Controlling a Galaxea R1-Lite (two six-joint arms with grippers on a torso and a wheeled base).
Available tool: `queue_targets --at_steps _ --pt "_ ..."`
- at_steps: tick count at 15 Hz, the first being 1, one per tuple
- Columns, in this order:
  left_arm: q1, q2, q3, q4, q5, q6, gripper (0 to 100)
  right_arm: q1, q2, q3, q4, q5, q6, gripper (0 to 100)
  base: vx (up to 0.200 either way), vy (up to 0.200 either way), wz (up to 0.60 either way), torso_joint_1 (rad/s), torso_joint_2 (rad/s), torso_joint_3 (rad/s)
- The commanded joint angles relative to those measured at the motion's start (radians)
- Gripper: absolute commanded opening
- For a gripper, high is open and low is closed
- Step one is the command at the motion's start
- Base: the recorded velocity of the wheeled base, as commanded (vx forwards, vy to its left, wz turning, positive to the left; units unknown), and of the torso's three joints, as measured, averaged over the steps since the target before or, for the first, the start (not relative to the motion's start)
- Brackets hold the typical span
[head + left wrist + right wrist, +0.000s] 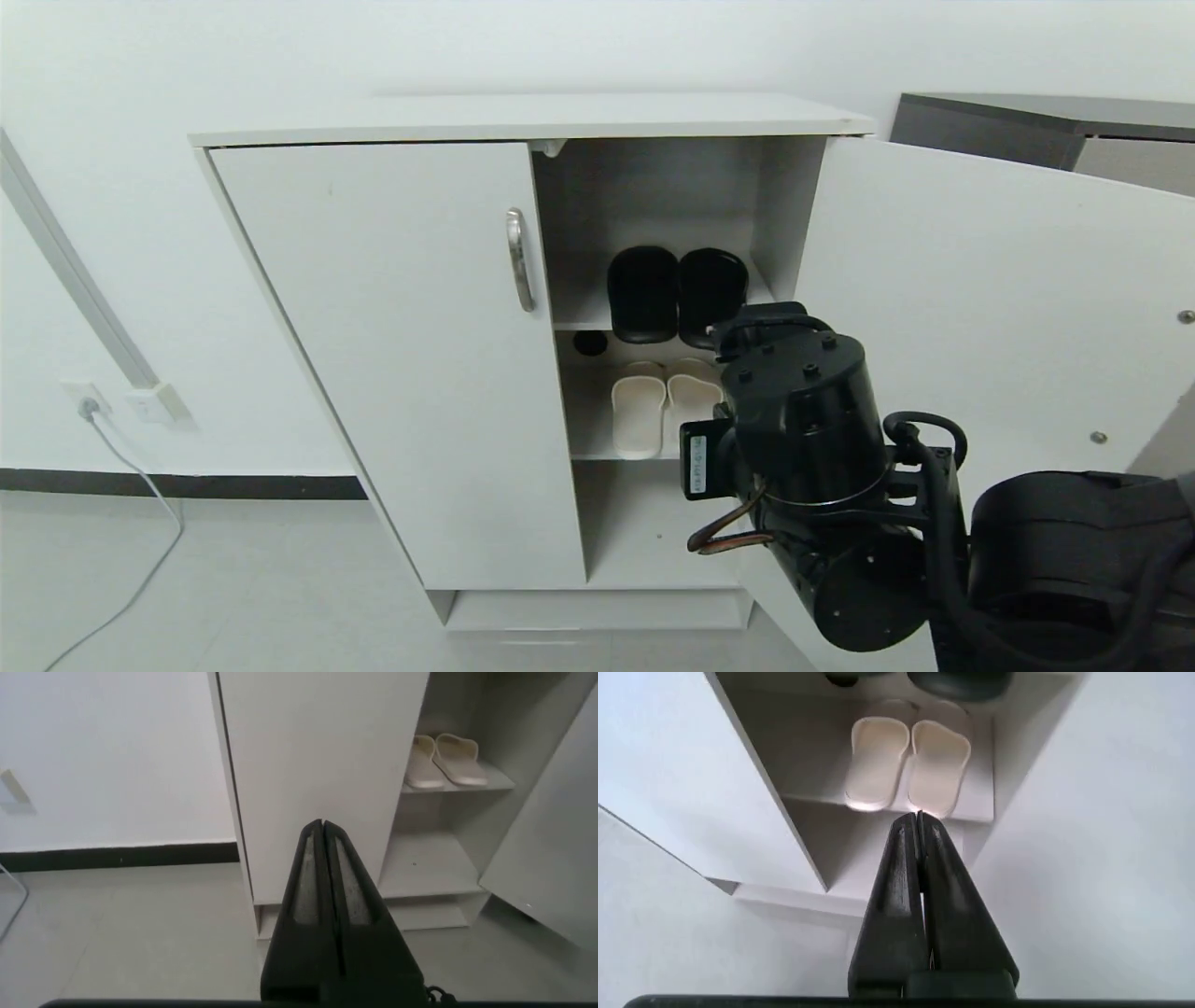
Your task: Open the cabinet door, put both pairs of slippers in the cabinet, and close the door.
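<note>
The white cabinet (392, 373) stands with its right door (990, 308) swung open and its left door shut. A black pair of slippers (677, 294) lies on the upper shelf. A cream pair of slippers (653, 406) (908, 763) (447, 759) lies on the middle shelf. My right arm is in front of the open compartment, its gripper (920, 821) shut on nothing, a little before the cream pair. My left gripper (322, 829) is shut and empty, low before the shut left door.
A metal handle (519, 259) is on the shut left door. The bottom shelf (644, 541) holds nothing. A wall socket with a cable (89, 406) is at the left. A grey cabinet (1046, 126) stands behind the open door. Bare floor lies in front.
</note>
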Motion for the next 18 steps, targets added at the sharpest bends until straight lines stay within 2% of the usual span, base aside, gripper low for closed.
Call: queue_targets --at_steps 1,3,8,18 --pt "0.000 0.000 -0.001 0.000 0.000 0.000 0 -0.020 0.038 0.022 -0.042 0.020 -0.007 0 -0.200 0.000 0.00 0.002 0.01 -0.002" --pt "0.000 0.000 -0.001 0.000 0.000 0.000 0 -0.029 0.049 0.038 -0.089 0.040 -0.018 0 -0.200 0.000 0.00 0.002 0.00 0.000" --pt "0.000 -0.002 0.001 0.000 0.000 0.000 0 -0.050 0.049 0.056 -0.098 0.065 -0.032 0 -0.200 0.000 0.00 0.001 0.00 0.001" --pt "0.000 0.000 -0.001 0.000 0.000 -0.002 0 -0.052 0.049 0.065 -0.117 0.065 -0.045 0 0.000 0.000 0.00 0.000 0.00 0.000"
